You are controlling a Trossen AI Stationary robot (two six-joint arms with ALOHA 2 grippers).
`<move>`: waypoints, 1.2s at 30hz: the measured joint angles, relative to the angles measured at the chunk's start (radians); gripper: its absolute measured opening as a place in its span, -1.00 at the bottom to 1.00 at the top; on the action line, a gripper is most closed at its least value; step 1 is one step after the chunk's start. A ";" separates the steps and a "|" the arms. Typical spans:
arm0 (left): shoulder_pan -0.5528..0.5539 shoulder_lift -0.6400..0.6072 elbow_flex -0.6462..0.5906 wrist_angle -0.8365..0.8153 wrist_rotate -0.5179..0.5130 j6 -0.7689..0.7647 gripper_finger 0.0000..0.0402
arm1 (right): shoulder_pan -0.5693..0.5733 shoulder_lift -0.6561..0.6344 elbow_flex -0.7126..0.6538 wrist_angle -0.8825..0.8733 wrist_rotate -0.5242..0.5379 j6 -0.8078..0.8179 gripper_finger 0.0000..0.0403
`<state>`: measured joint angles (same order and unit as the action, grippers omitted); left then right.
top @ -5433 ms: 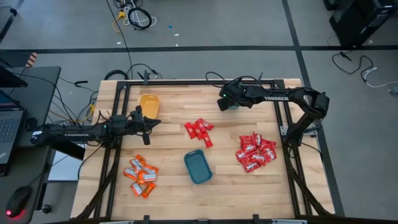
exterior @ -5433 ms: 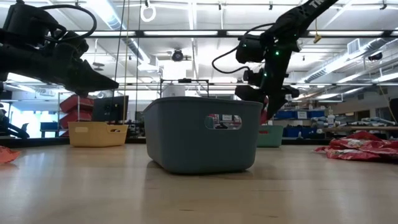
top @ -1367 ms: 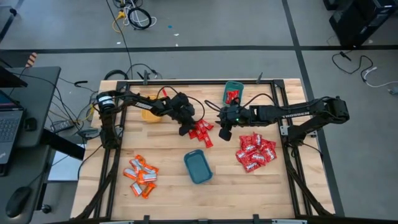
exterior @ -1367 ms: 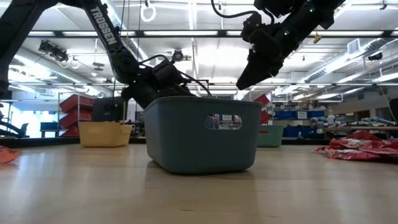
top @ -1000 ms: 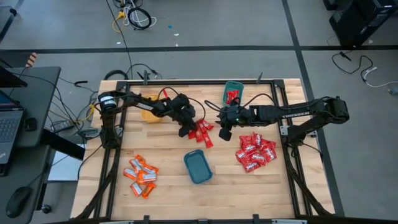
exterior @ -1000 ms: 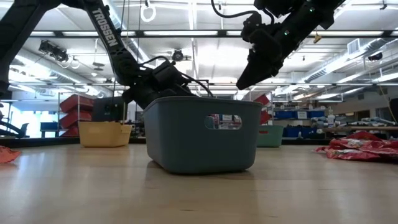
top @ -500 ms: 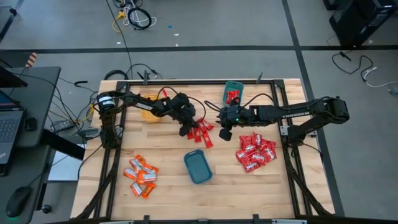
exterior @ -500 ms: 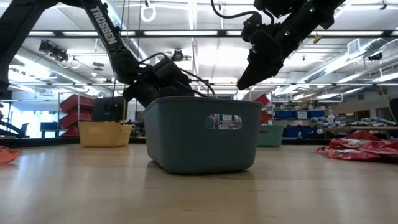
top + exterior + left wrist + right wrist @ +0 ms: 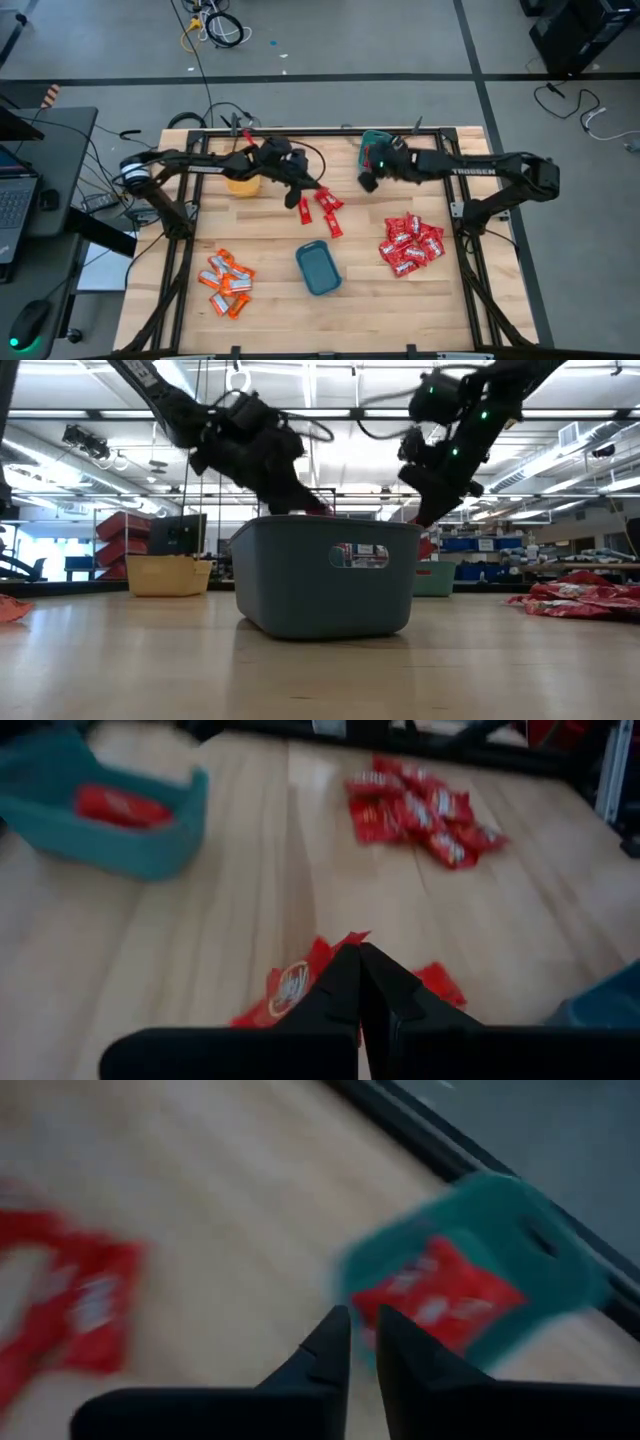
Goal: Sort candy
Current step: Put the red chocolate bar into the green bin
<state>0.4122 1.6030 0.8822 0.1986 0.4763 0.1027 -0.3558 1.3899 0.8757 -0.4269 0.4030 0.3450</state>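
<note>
Narrow red candy bars (image 9: 329, 212) lie mid-table. My left gripper (image 9: 300, 193) hangs just above them, shut on one red bar (image 9: 304, 206). A pile of wider red packets (image 9: 410, 245) lies at the right and orange-and-white packets (image 9: 226, 283) lie near left. My right gripper (image 9: 367, 182) hovers beside the far teal bin (image 9: 377, 143), which holds red packets (image 9: 440, 1295). Its fingers (image 9: 335, 1342) stand a narrow gap apart with nothing between them. My left gripper pinches a narrow red bar between its two shut fingers; red wrapper (image 9: 288, 988) shows on either side of them and just past the tips. The fingers slant down from the table's left. The bar is lifted clear of the table, above the other bars.
A grey-blue bin (image 9: 318, 268) stands near the table's middle front and fills the low view (image 9: 325, 575). A yellow bin (image 9: 240, 181) sits far left, half under my left arm. Bare wood lies between the bins and piles.
My left gripper has moved in from the table's left to over the narrow red bars and taken one bar up. My right gripper is near the far edge, by the teal bin, as before, and has turned a little.
</note>
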 joint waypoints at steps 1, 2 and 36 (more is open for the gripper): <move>0.000 -0.018 0.000 -0.001 -0.004 0.001 -1.00 | -0.038 0.000 0.000 -0.001 0.000 -0.004 -0.87; 0.000 -0.034 0.000 -0.005 -0.006 0.001 -1.00 | -0.074 0.000 0.000 0.003 -0.005 -0.014 -0.90; 0.033 -0.139 0.000 0.024 -0.119 0.017 -1.00 | 0.011 0.225 0.155 0.214 -0.411 -0.118 -0.99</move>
<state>0.4454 1.4635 0.8822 0.2224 0.3571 0.1197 -0.3445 1.6153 1.0306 -0.2133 -0.0078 0.2268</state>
